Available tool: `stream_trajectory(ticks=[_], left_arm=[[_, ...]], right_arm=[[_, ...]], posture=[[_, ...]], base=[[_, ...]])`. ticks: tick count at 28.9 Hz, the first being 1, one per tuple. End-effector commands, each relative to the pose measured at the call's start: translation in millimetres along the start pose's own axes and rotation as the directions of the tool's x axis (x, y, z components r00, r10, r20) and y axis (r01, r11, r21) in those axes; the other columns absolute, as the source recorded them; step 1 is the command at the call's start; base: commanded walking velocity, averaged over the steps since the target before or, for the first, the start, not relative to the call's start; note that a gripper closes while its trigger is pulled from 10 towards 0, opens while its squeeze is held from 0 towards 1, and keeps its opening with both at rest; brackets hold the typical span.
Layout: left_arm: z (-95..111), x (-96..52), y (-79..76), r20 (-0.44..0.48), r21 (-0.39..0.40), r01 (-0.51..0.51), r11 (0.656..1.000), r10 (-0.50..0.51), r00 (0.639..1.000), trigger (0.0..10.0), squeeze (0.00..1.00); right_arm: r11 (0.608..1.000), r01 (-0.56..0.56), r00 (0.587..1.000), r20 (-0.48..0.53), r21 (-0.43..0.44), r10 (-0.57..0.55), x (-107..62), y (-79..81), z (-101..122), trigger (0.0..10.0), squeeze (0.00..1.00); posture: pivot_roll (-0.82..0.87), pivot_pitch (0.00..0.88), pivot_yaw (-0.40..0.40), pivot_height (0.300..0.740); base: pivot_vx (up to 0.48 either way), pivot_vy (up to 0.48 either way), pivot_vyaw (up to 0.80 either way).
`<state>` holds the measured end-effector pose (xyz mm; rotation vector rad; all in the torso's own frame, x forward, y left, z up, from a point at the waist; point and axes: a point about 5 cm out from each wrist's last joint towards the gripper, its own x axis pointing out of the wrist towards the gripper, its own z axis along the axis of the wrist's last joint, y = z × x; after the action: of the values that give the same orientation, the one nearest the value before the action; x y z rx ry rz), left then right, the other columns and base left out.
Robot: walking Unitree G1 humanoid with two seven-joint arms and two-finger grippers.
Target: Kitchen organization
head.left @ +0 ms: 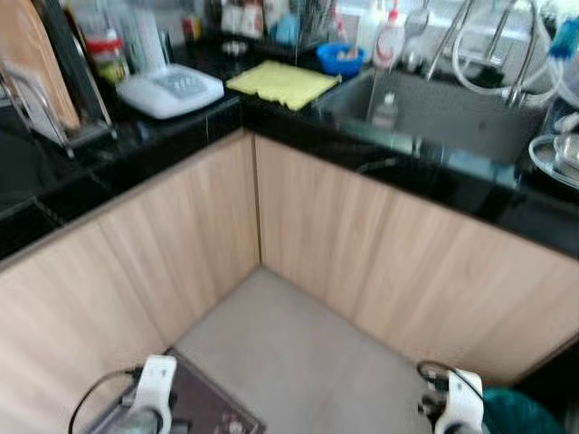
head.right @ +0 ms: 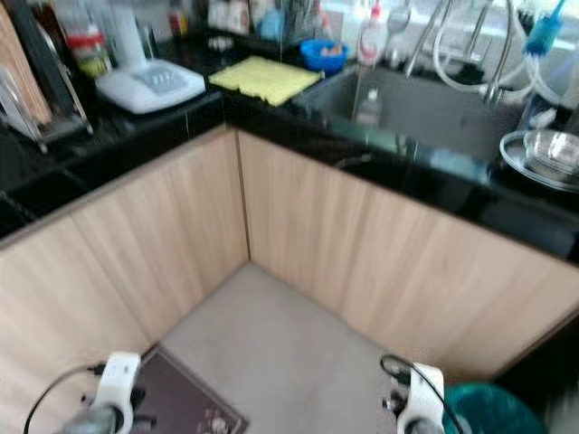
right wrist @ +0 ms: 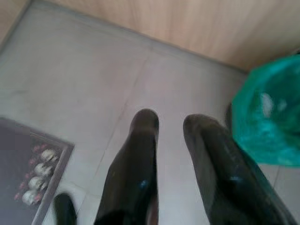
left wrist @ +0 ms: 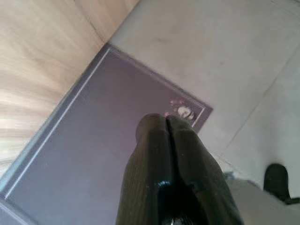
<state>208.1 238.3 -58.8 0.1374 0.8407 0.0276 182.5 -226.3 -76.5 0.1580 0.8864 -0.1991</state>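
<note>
A black L-shaped counter [head.left: 389, 163] runs around the corner ahead, over light wood cabinet fronts [head.left: 217, 235]. On it lie a yellow cloth [head.left: 282, 83], a white scale-like device [head.left: 170, 90] and a blue bowl [head.left: 341, 58]. A grey sink [head.left: 452, 113] with a small bottle [head.left: 385, 110] inside sits to the right. Both arms hang low by my sides. My left gripper [left wrist: 166, 123] is shut with nothing in it, above a dark floor mat [left wrist: 93, 154]. My right gripper [right wrist: 169, 123] is open over the grey floor tiles [right wrist: 93, 84].
A green bag [right wrist: 269, 117] sits on the floor at my right, close to the cabinet. A rack with a wooden board [head.left: 41, 72] stands at the counter's left. Metal bowls [head.right: 547, 152] rest at the far right, taps [head.left: 488, 45] and a spray bottle [head.left: 390, 36] behind the sink.
</note>
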Motion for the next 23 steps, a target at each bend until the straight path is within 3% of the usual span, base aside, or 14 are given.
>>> stream_trajectory(ticks=[1, 23], left_arm=[[-4.2, -0.8, -0.3, -0.015, -0.007, -0.002, 1.0, 0.001, 1.0, 10.0, 0.0], [-5.5, -0.3, -5.1, -0.022, -0.008, 0.013, 1.0, -0.013, 1.0, 10.0, 0.0]], right_arm=[[1.0, -0.003, 1.0, 0.009, 0.006, 0.003, 0.9, 0.8, 4.2, 10.0, 0.0], [1.0, -0.004, 1.0, 0.011, 0.005, 0.004, 0.8, -0.3, 4.7, 10.0, 0.0]], posture=[[0.04, 0.0, -0.024, 0.74], [0.03, 0.0, -0.026, 0.74]], base=[[0.315, 0.0, 0.0], [0.312, 0.0, 0.0]])
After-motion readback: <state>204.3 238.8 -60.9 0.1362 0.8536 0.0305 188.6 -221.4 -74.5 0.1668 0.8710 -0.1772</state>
